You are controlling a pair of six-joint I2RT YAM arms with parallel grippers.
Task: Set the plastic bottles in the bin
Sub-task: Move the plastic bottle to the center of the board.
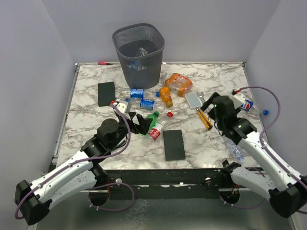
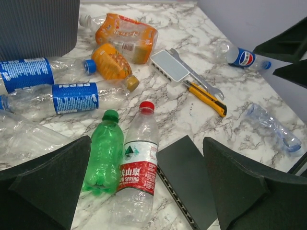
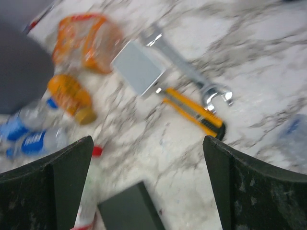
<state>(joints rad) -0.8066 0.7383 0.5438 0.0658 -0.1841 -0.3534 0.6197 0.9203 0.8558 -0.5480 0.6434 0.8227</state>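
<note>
Bin (image 1: 138, 48), far side of table (image 1: 216, 79): contains blue-labelled bottles (image 1: 136, 64). Other plastic bottles (image 1: 166, 96) loose on table, including Pepsi bottle (image 2: 74, 97) and red-label bottle (image 2: 137, 172) reading "SPRING". Left hand (image 2: 146, 158), right hand (image 3: 147, 163): fingers apart, empty.

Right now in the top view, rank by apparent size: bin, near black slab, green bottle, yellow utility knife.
1. bin
2. near black slab
3. green bottle and yellow utility knife: similar length, the bottle a bit wider. Too close to rank.
</note>
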